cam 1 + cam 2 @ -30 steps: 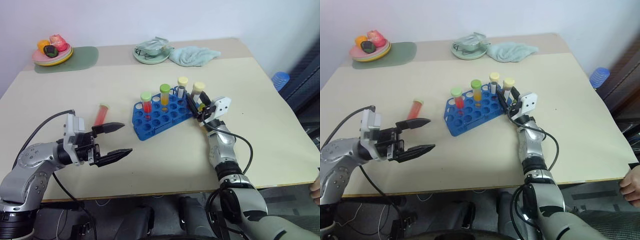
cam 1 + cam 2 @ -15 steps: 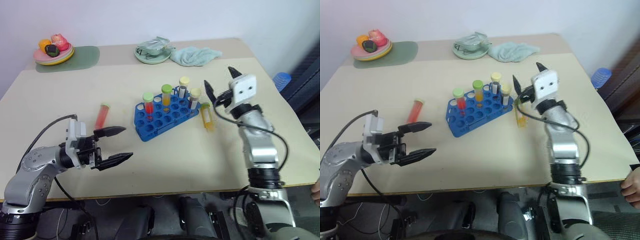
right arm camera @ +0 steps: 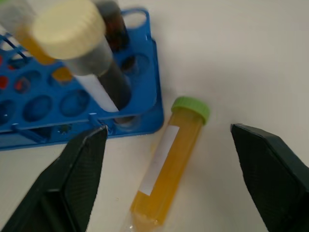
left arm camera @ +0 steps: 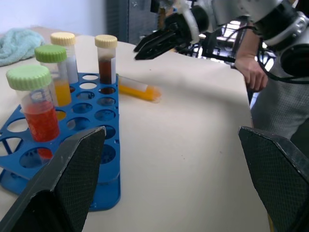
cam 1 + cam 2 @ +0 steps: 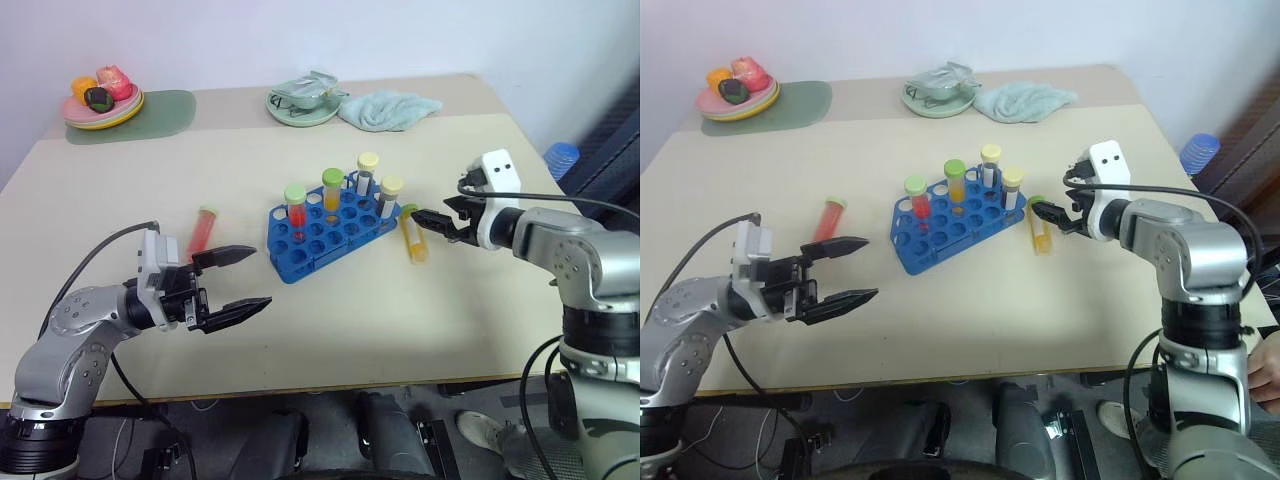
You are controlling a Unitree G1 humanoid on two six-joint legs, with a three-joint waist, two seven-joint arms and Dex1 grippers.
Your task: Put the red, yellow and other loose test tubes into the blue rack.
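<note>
1. Red test tube (image 5: 204, 230) lies flat on the desk (image 5: 300, 320), just beyond the released left gripper (image 5: 238, 280).
2. Blue rack (image 5: 318, 235) holds four upright tubes.
3. Yellow test tube (image 5: 413, 234) lies beside the rack, under the released right gripper (image 5: 424, 219).

No legible text, not even on the blank white label of the yellow tube (image 3: 165, 166).

A plate (image 5: 104, 114) of toy food is sitting on a green mat (image 5: 165, 115) at the bench's (image 5: 330, 320) far corner. A crumpled light-blue cloth (image 5: 388, 109) is lying beside a pale green dish (image 5: 303, 110).
</note>
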